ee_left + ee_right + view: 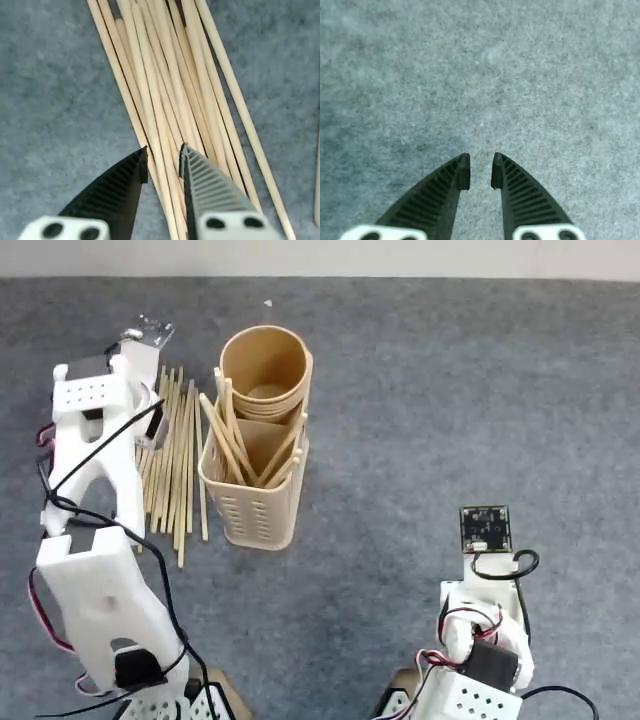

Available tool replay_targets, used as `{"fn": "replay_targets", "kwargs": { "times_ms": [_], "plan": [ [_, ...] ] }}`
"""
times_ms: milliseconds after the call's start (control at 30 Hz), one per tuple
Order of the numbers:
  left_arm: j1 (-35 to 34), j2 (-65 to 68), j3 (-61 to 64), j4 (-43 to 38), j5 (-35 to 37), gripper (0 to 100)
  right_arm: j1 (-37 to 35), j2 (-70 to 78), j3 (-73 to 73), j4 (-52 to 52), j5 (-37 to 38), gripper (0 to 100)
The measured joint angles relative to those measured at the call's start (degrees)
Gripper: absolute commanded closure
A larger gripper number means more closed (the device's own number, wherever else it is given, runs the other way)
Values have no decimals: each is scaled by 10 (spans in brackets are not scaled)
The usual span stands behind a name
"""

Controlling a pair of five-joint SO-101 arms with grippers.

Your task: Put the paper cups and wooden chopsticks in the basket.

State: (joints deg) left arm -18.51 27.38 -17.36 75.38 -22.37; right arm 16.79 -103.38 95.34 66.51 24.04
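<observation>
In basket [250,515]: nested paper cups [265,365], some wooden chopsticks [235,445]. Just beside basket: loose chopsticks [175,465] flat on mat [450,390]. Over these: left gripper [162,152], jaws parted astride sticks. Well apart from basket: right gripper [480,170], released, empty.

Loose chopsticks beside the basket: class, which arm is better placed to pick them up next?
Left. The left gripper hangs, jaws parted, directly over the loose chopsticks; the right gripper sits over bare carpet, away.

Loose chopsticks [180,465]: my left arm [95,445] covered those nearest the tabletop's [450,390] left edge.
Paper cups [265,365]: nested in the basket [255,515]; I couldn't count them.
Chopsticks in basket [238,445]: lower ends were hidden behind its wall.
</observation>
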Motion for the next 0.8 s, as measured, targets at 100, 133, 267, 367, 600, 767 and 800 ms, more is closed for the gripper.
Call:
{"fn": "replay_targets", "kwargs": {
  "times_ms": [100,133,267,367,600,767,800],
  "plan": [
    [0,0,-11,0,0,846,0,0,0,0,0,910],
    [0,0,-11,0,0,847,0,0,0,0,0,910],
    [-12,0,-11,4,0,847,0,0,0,0,0,910],
    [-26,0,-12,15,0,847,0,0,0,0,0,910],
    [-32,26,-13,17,0,847,0,0,0,0,0,910],
    [-30,68,-13,17,0,847,0,0,0,0,0,910],
    [-29,74,-17,17,0,847,0,0,0,0,0,910]
  ]
}}
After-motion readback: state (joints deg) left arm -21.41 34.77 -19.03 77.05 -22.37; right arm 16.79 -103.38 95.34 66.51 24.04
